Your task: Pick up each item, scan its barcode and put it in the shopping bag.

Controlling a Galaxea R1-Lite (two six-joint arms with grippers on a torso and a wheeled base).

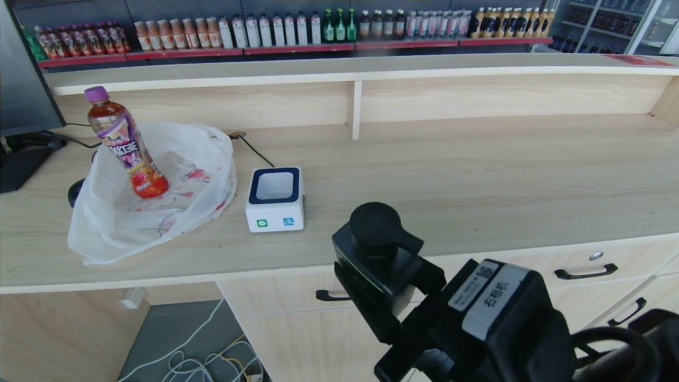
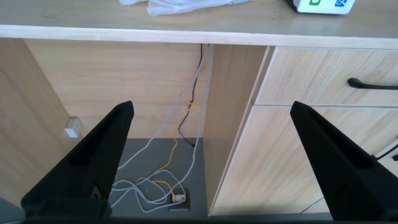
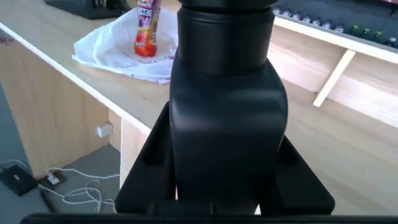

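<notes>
A tea bottle [image 1: 127, 143] with a purple cap stands tilted inside the white shopping bag [image 1: 106, 223] on the left of the counter. Right of the bag sits the white scanner [image 1: 275, 199] with a dark-rimmed window. My right gripper [image 1: 384, 281] is shut on a black bottle [image 1: 377, 228] with a round cap, held upright just in front of the counter's front edge, right of the scanner. In the right wrist view the black bottle [image 3: 224, 93] sits between the fingers [image 3: 146, 174]. My left gripper [image 2: 211, 168] hangs open at counter height in front of the edge, facing the cabinet.
A monitor [image 1: 21, 79] and its cables stand at the counter's far left. A raised wooden ledge [image 1: 355, 74] runs along the back, with drink shelves behind. Drawer handles [image 1: 586, 273] line the cabinet front. Loose cables [image 2: 155, 180] lie on the floor under the counter.
</notes>
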